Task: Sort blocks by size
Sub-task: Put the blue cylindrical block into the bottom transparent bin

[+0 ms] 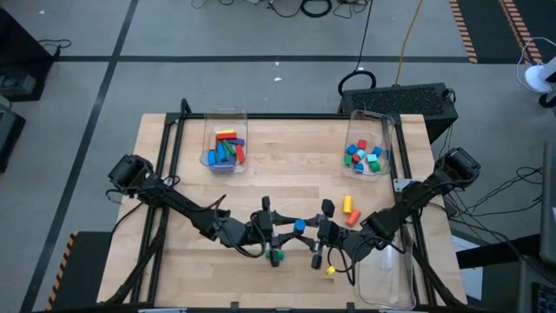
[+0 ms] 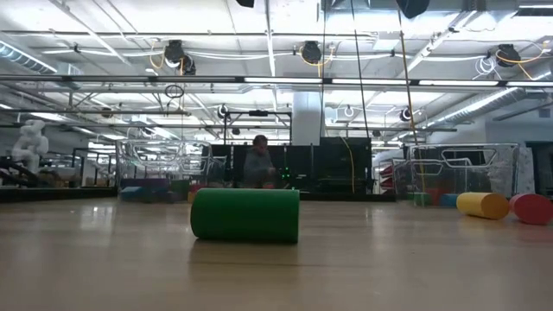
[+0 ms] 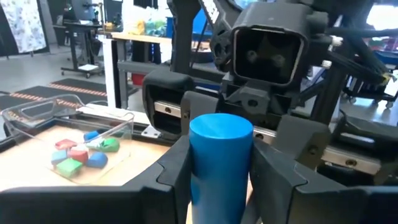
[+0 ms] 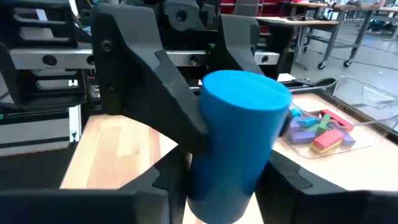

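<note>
Between both sets of jaws stands a smooth blue cylinder [image 3: 221,165], upright, at the middle front of the wooden worktop [image 1: 287,169]. The left gripper [image 1: 280,228] has its jaws pressed on the cylinder's two sides. The right gripper [image 1: 318,230] faces it from the other side, jaws tight on the same cylinder. Below the left jaws lies a green cylinder [image 1: 277,257] on its side. Beside the right arm lie a yellow cylinder [image 1: 347,204] and an orange cylinder [image 1: 354,217]. Far beyond the jaws stand two clear plastic bins [image 1: 225,139] with more coloured blocks [image 1: 362,156].
</note>
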Robot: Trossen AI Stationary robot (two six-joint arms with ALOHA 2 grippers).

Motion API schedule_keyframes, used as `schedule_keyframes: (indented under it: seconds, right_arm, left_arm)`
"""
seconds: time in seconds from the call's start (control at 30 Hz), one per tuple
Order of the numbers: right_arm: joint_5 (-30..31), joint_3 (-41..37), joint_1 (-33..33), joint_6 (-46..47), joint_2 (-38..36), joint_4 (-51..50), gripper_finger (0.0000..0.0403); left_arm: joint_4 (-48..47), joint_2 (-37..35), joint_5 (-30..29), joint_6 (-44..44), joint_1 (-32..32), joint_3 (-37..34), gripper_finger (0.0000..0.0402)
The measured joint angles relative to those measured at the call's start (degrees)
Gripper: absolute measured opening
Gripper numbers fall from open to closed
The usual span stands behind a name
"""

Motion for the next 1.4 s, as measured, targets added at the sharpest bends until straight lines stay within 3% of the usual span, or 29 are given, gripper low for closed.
schedule_keyframes:
  seconds: [0.07,0.23,0.47,0.93,1.1,1.4]
  right_arm:
    - [-0.1,0.0,0.0,0.2,0.0,0.1,0.0118]
    - [-0.1,0.0,0.0,0.2,0.0,0.0,0.0115]
    - [0.9,0.0,0.8,0.5,0.0,-4.5,0.0115]
    - [-4.7,0.0,7.3,22.9,-5.8,-33.1,0.0115]
    - [-11.5,0.0,9.6,29.7,-9.0,-43.7,0.0115]
    - [-10.9,0.0,13.9,37.6,-13.2,-53.8,0.0115]
  left_arm:
    - [-0.1,0.0,0.1,0.5,-0.1,0.0,0.0131]
    - [-0.2,0.0,0.1,0.2,-0.1,0.0,0.0135]
    - [-2.6,0.0,0.1,0.2,0.1,0.0,0.018]
    - [-5.2,0.1,-0.2,2.5,0.0,0.0,0.0188]
    - [-5.4,0.1,-0.2,2.7,0.0,0.0,0.0189]
    - [-6.8,0.1,-0.2,1.8,0.0,0.0,0.0189]
